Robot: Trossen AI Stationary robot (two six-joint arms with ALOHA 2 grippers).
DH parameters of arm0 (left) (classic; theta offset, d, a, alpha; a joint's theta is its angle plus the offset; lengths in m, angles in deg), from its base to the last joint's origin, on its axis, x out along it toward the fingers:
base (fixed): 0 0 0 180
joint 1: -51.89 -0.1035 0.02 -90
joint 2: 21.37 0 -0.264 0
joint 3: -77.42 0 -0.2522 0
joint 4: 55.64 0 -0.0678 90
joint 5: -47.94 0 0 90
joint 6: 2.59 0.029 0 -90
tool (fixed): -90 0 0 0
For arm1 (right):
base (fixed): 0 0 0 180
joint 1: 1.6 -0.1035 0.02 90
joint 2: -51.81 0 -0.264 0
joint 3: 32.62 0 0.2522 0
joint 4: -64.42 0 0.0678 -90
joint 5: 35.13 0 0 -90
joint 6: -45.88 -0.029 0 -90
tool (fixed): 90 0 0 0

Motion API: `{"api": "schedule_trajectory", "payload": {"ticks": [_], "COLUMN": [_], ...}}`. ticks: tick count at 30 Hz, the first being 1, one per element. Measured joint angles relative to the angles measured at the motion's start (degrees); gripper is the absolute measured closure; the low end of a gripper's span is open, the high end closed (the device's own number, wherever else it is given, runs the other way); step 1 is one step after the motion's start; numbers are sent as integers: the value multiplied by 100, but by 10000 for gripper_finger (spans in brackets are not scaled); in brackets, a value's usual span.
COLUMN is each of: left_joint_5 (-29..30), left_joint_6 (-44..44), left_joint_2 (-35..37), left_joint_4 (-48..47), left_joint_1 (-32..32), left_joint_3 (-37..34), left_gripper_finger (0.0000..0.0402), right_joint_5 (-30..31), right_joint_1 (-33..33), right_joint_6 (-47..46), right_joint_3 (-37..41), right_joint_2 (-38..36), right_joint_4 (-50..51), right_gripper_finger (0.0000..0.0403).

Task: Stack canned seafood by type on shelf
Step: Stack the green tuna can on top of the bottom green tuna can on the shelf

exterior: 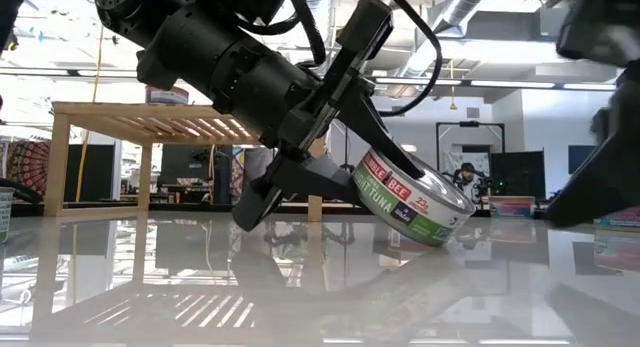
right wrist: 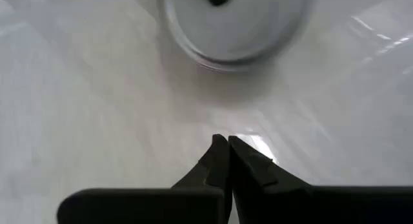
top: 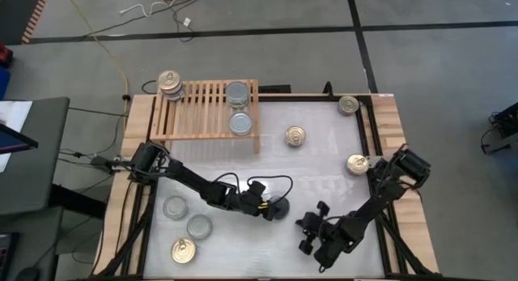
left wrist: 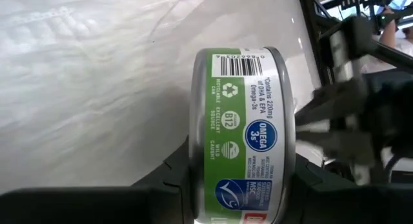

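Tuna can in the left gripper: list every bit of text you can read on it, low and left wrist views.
All on the tuna can, held tilted in the left gripper:
"BEE" and "TUNA", the words before them cut off, on the label in the low view
"OMEGA 3s"
"B12"
"Contains 220mg of DHA & EPA Omega-3s"
Barcode digits and remaining fine print: too small to read.

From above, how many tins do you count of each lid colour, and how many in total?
Gold-top tins: 5
Silver-top tins: 4
Held tin, tilted in the left pincer, lid colour unclear: 1
Total: 10, not counting any tins hidden under the stacks.
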Motion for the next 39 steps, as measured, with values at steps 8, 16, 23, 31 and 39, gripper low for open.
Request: {"api": "schedule_trajectory", "payload": {"ticks": [8, 16, 23, 31, 39], "left_joint_5": [-112, -212, 390, -89, -222], "left_joint_6": [301, 1008, 1302, 1084, 956], "left_joint_2": [679, 2468, 4016, 4292, 4292], "left_joint_4": [9, -768, -1934, -2933, -3639], "left_joint_1": [-287, -764, -1568, -2676, -3173], "left_joint_3": [-11, -9, 6, 0, 0], "left_gripper_finger": [277, 277, 277, 277, 277], "right_joint_5": [157, 181, 177, 177, 177], "right_joint_1": [-205, -152, -102, 49, 117], "right_joint_6": [-544, -804, -804, -617, -485], "right_joint_3": [0, 0, 0, 0, 0], "right_joint_2": [-450, -206, -151, -151, -151], "right_joint_4": [1156, 1056, 1068, 1093, 1113], "right_gripper_finger": [383, 370, 374, 375, 375]}}
